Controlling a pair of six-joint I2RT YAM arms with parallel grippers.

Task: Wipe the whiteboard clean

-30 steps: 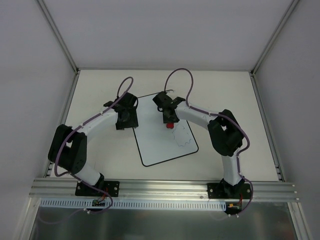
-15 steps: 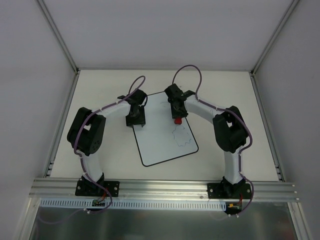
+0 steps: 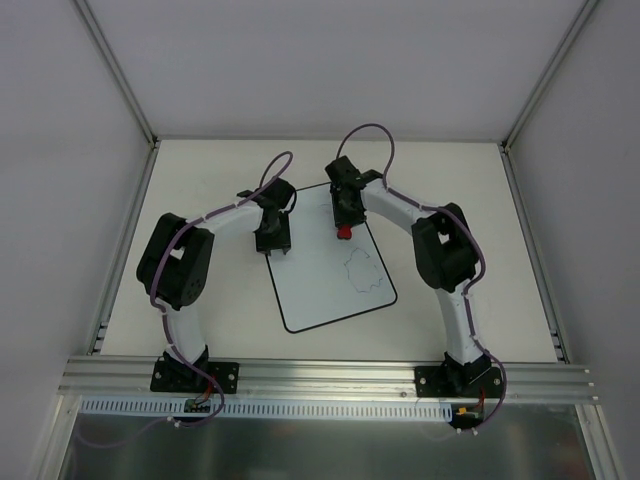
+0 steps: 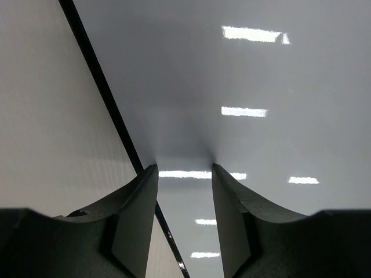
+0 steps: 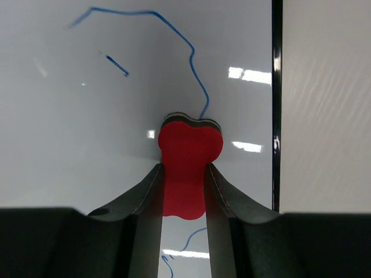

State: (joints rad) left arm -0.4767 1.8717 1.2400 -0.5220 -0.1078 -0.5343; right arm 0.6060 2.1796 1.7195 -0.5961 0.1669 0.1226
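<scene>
The whiteboard lies flat at the table's middle, with a thin dark doodle on its right half. My right gripper is shut on the red bone-shaped eraser and holds it on the board near the far edge. In the right wrist view the eraser sits between my fingers, with blue lines ahead of it on the board. My left gripper is open, its fingertips resting on the board's left edge. Nothing is between them.
The cream table is boxed by white walls and metal posts. A metal rail with both arm bases runs along the near edge. The board's black right edge lies close to the eraser.
My right gripper has slid the eraser toward the board's far edge. My left arm swung right onto the board's left edge a second ago and has held still since.
</scene>
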